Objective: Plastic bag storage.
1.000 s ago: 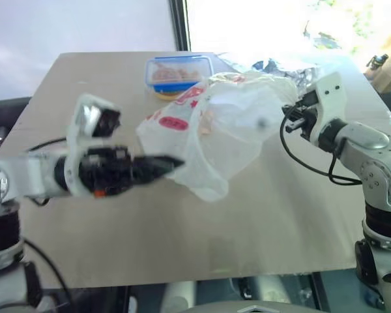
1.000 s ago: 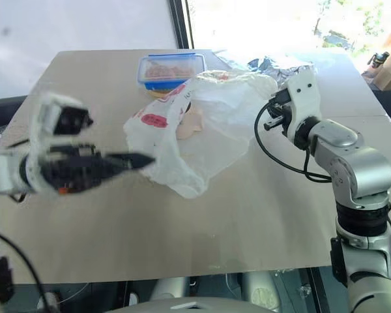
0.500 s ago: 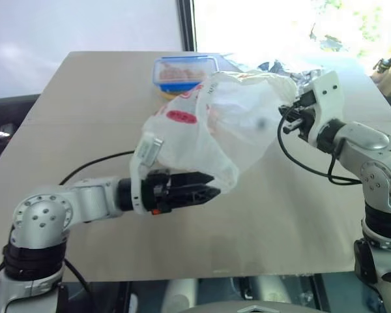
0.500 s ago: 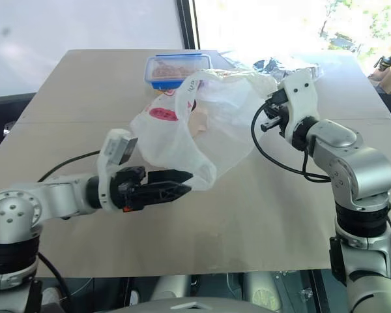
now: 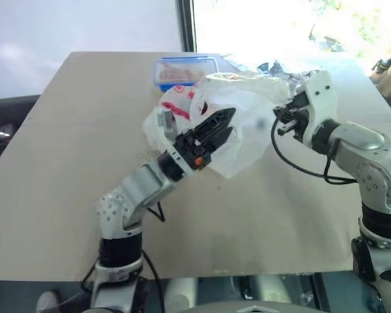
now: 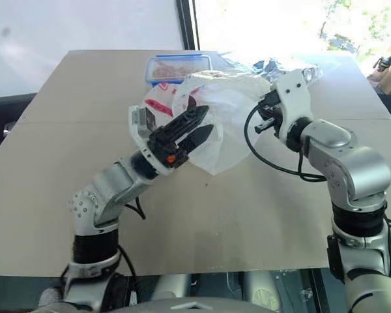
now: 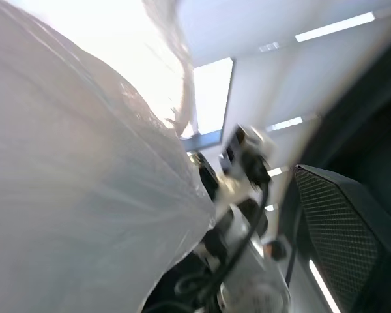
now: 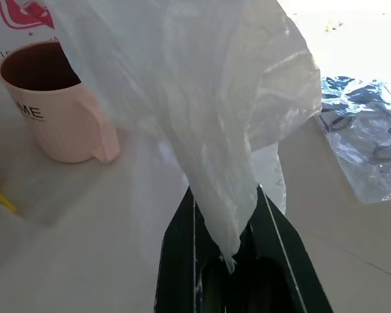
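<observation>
The plastic bag (image 5: 251,107), thin, white and translucent with red prints, hangs bunched above the table's far middle. My right gripper (image 8: 225,218) is shut on a gathered edge of the bag (image 8: 202,117), holding it up from the right side (image 5: 285,112). My left gripper (image 5: 216,129) points up and to the right, open, its two black fingers spread in front of the bag's left face. Whether plastic lies between them is unclear. In the left wrist view the bag (image 7: 72,195) is very close, with the right arm behind it.
A blue-lidded food container (image 5: 184,68) stands at the table's (image 5: 72,163) far edge behind the bag. Crumpled clear wrap (image 8: 365,140) lies at the back right. A pink mug (image 8: 58,107) stands inside the bag's open mouth.
My left arm swung in to the right and rose, its gripper turning upward against the bag. The bag's hanging bottom sits a little higher. The right gripper moved slightly to the left.
</observation>
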Action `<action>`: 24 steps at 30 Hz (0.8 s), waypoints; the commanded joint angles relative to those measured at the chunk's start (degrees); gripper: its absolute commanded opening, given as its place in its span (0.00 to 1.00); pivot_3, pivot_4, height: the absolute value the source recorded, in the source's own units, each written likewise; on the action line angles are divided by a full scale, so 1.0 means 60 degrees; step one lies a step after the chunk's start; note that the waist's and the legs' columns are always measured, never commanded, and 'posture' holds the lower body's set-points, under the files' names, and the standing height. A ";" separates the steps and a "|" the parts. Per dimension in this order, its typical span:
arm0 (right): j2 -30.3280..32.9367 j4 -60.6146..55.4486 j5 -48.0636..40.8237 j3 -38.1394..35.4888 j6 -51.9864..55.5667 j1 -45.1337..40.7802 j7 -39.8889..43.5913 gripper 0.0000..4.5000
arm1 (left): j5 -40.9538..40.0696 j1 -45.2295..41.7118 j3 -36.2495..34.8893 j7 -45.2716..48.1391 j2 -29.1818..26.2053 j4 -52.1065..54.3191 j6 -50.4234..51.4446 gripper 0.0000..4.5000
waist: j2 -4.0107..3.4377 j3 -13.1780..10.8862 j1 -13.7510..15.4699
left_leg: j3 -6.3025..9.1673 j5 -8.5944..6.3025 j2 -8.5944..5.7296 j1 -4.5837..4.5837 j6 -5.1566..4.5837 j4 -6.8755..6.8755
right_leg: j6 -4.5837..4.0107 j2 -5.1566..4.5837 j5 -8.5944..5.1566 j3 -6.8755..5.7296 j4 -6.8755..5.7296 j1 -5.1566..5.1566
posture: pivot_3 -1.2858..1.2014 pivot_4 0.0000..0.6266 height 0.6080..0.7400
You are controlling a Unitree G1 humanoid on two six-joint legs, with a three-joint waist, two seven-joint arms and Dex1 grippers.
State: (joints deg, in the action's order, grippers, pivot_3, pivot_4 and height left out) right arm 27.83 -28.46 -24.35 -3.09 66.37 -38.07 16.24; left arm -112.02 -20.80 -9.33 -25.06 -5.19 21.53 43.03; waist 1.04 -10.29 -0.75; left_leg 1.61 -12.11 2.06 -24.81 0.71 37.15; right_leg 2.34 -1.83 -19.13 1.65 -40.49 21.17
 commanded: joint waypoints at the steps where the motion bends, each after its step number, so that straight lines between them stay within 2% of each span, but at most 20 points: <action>1: -0.0017 -0.0367 -0.0028 -0.0122 -0.0046 -0.0214 -0.0039 0.00 | -0.0163 0.0104 -0.0566 -0.1505 0.0643 0.0861 -0.0649 0.86 | 0.0000 0.0000 0.0006 | 0.0002 0.0000 -0.0001 0.0000 0.0000 0.0001 | 0.0000 0.0004 0.0000 0.0000 -0.0003 0.0000 | 0.52 0.24 1.00; 4: -0.0028 -0.0235 -0.0013 -0.0067 -0.0158 -0.0243 0.0028 0.00 | -0.0163 0.0235 -0.0659 -0.2381 0.1064 0.1237 -0.0914 0.86 | 0.0000 0.0000 0.0014 | 0.0005 0.0000 -0.0003 0.0002 0.0000 0.0012 | 0.0000 0.0010 0.0000 -0.0004 -0.0019 -0.0001 | 0.52 0.24 1.00; 7: -0.0037 -0.0155 -0.0029 -0.0038 -0.0228 -0.0279 0.0096 0.00 | -0.0163 0.0353 -0.0801 -0.3027 0.1403 0.1520 -0.1292 0.70 | 0.0000 0.0000 0.0024 | 0.0004 0.0000 -0.0039 0.0007 -0.0001 0.0021 | 0.0000 0.0003 0.0000 -0.0002 -0.0026 -0.0005 | 0.52 0.24 1.00; 14: -0.0051 0.0172 -0.0038 -0.0059 -0.0438 -0.0368 0.0282 0.00 | -0.0163 0.0590 -0.1252 -0.2583 0.1247 0.1944 -0.1312 0.03 | 0.0000 0.0000 0.0020 | 0.0016 0.0001 -0.0046 0.0005 -0.0001 0.0024 | 0.0000 0.0006 -0.0001 -0.0012 -0.0028 -0.0006 | 0.52 0.24 1.00; 16: -0.0071 0.0260 -0.0061 -0.0108 -0.0497 -0.0396 0.0304 0.00 | -0.0163 0.0649 -0.1415 -0.1466 0.0557 0.1856 -0.0725 0.03 | 0.0000 0.0000 0.0015 | 0.0013 0.0001 -0.0047 0.0004 -0.0001 0.0024 | 0.0000 0.0006 -0.0001 -0.0010 -0.0026 -0.0006 | 0.52 0.24 1.00; 18: -0.0094 0.0325 -0.0093 -0.0173 -0.0541 -0.0427 0.0315 0.00 | -0.0163 0.0522 -0.1554 -0.0588 0.0300 0.1889 -0.0571 0.03 | -0.0001 -0.0001 0.0002 | 0.0013 0.0001 -0.0047 0.0005 0.0000 0.0021 | -0.0001 0.0011 -0.0001 -0.0012 -0.0027 -0.0003 | 0.52 0.24 1.00; 21: -0.0743 0.0758 -0.0842 -0.1380 -0.0494 -0.0998 0.0163 0.00 | -0.0163 -0.1416 -0.2841 0.1763 -0.0621 0.0735 0.0150 0.03 | 0.0011 -0.0017 0.0027 | 0.0012 0.0001 -0.0048 0.0003 0.0000 0.0022 | -0.0001 0.0012 -0.0001 -0.0023 -0.0031 -0.0003 | 0.52 0.24 1.00; 24: -0.1485 0.1423 -0.2213 -0.3267 -0.0290 -0.2286 -0.0252 0.00 | -0.0163 -0.4066 -0.4266 0.2492 -0.1510 -0.1488 0.0652 0.03 | 0.0013 -0.0035 0.0040 | 0.0022 0.0009 -0.0052 -0.0004 0.0000 0.0027 | -0.0009 0.0022 0.0004 -0.0071 -0.0046 -0.0008 | 0.52 0.24 1.00</action>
State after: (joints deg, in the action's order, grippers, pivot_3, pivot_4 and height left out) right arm 18.80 -19.35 -33.14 -15.56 65.09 -47.64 16.11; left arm -112.18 -41.11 -30.56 -13.68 -12.55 16.55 45.48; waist 1.12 -10.49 -0.51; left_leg 1.79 -12.01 1.74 -24.86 0.69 37.31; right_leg 2.28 -1.68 -19.10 1.18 -40.79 21.14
